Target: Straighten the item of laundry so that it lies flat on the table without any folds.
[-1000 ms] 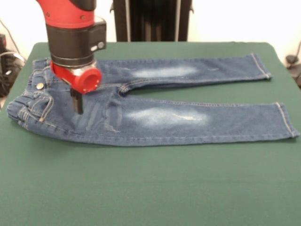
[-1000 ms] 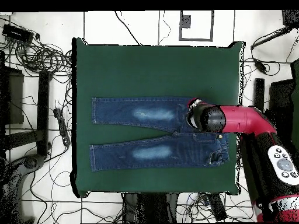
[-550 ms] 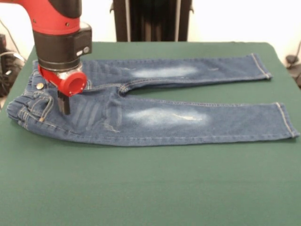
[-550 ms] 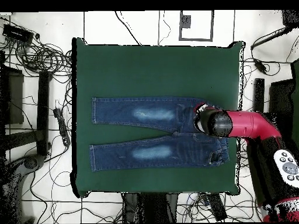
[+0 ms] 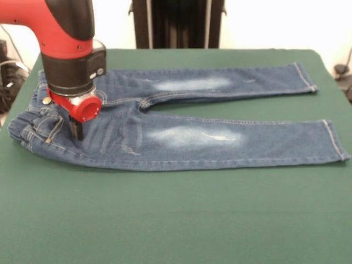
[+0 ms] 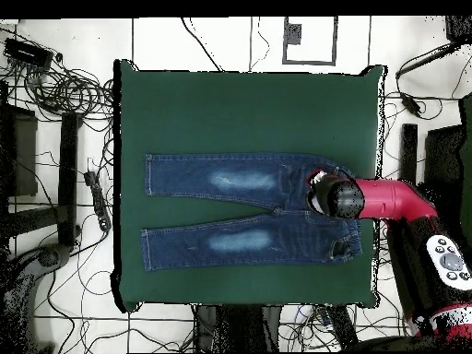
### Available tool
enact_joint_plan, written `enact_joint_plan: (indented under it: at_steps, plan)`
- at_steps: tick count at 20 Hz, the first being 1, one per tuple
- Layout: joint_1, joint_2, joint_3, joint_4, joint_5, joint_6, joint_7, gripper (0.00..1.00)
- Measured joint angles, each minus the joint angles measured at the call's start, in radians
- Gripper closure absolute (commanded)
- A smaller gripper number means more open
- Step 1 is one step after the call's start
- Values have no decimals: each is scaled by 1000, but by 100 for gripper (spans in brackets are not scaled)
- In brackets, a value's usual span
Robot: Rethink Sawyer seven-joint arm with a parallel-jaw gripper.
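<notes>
- Since 1 second ago I have slid along the jeans (image 5: pixel 181 132) toward the waistband end and dropped lower.
- Now my gripper (image 5: pixel 76 130) presses on the denim beside the front pocket.
- My jaws are closed.
- Both legs lie stretched out flat on the table (image 5: pixel 176 220); the waistband is bunched near the table's edge.
</notes>
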Motion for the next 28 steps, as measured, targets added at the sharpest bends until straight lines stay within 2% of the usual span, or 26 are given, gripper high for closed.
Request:
enact_joint_plan:
  at_steps: [5,9,21,28]
  plan:
    - [-1,10,16,-26,0,56,-5,100]
    - [-12,29,53,-69,0,156,-67,100]
    - [-58,102,159,-202,9,413,-418,100]
    - [-62,132,184,-258,14,502,-499,100]
